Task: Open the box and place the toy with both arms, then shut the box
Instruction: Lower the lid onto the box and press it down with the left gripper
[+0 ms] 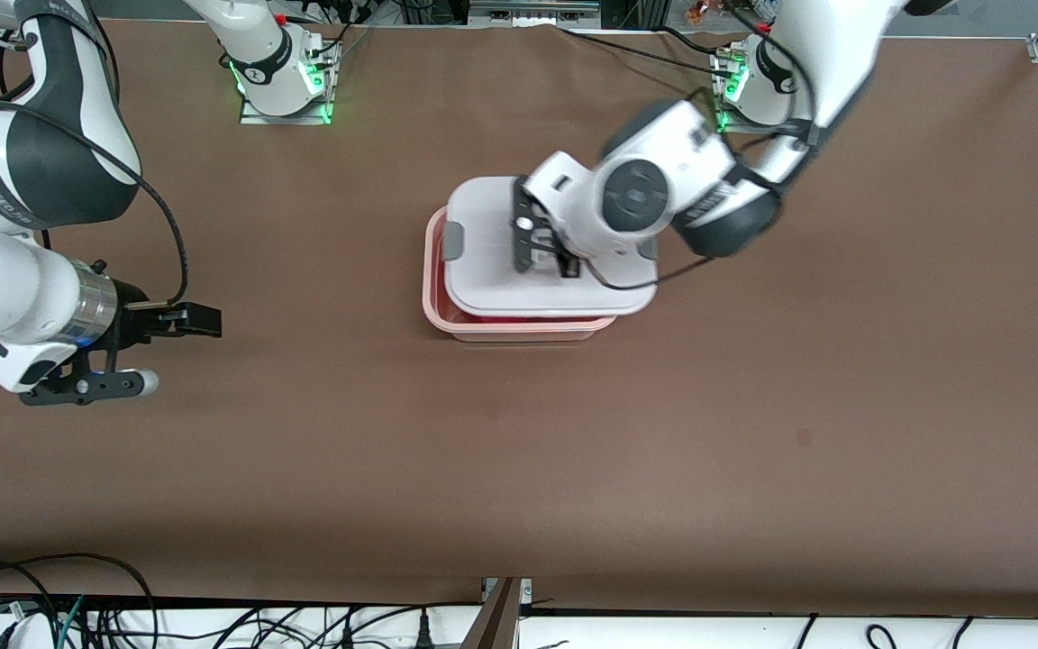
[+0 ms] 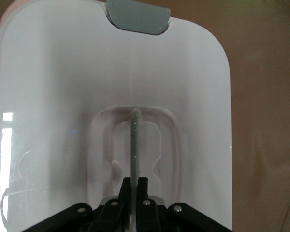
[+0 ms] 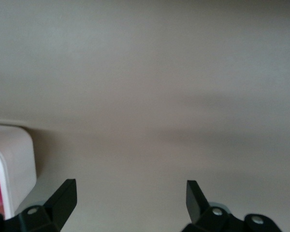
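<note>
White lid (image 1: 483, 236) hangs skewed above the pink tub (image 1: 433, 311) mid-table, the left gripper (image 1: 541, 245) pinching its clear handle (image 2: 135, 145); square it before pressing down. Right gripper (image 1: 145, 351) waits spread near the table's edge.

The left gripper (image 1: 544, 257) and its arm are covering the lid (image 1: 492, 270) of the box (image 1: 436, 306) mid-desk (image 1: 573, 469), blocking access from above. The right gripper (image 1: 168, 347) is waiting toward the right arm's end, with bare desk lying between it and the box.
</note>
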### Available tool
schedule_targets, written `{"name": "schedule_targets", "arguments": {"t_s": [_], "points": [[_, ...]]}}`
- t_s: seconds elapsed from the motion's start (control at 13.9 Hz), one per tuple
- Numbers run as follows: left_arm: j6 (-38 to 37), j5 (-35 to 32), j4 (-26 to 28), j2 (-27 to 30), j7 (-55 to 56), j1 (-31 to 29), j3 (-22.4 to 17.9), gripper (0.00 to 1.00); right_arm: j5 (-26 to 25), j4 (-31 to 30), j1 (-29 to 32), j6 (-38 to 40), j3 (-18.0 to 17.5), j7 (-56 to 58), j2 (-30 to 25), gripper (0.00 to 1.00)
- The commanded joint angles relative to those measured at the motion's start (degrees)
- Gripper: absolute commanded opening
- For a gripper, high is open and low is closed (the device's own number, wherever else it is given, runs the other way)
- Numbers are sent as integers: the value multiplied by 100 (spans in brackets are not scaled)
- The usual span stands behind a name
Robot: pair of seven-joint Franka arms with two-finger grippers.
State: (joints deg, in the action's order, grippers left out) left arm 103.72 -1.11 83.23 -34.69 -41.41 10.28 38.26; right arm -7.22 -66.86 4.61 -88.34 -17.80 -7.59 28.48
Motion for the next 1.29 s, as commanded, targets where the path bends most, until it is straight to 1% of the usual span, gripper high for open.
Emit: {"name": "schedule_targets", "arguments": {"t_s": [0.0, 0.14, 0.29, 0.36, 0.43, 0.5, 0.57, 0.72, 0.79, 1.0, 1.22], "points": [[-10, -161, -420, -151, 578, 438, -231, 4, 63, -1107, -21, -550, 495, -24, -1229, 100], [8, -353, -510, -187, 722, 589, -328, 4, 98, -1538, -21, -622, 689, -15, -1616, 100], [34, -504, -518, -301, 704, 589, -337, 4, 186, -1758, -21, -317, 751, -6, -1906, 100], [104, -521, -519, -336, 713, 650, -346, 4, 343, -1864, -21, -184, 926, 3, -2030, 100], [279, -530, -519, -363, 713, 668, -355, 4, 623, -1926, -21, -53, 1119, -6, -2101, 100], [402, -530, -519, -433, 722, 677, -363, 4, 774, -1979, -12, 10, 1260, 3, -2127, 100], [499, -530, -519, -468, 722, 685, -363, 5, 810, -2006, -21, 10, 1331, 72, -2128, 100], [623, -530, -510, -495, 722, 703, -372, 5, 810, -2041, -12, 36, 1349, 441, -2128, 100], [623, -556, -510, -495, 704, 694, -372, 5, 810, -2041, -21, 97, 1402, 416, -2128, 100], [606, -811, -484, -495, 678, 642, -372, 6, 819, -1962, -21, 160, 1411, 416, -2014, 100], [588, -820, -475, -477, 678, 633, -372, 5, 819, -1909, -65, 168, 1385, 354, -1979, 100]]}}
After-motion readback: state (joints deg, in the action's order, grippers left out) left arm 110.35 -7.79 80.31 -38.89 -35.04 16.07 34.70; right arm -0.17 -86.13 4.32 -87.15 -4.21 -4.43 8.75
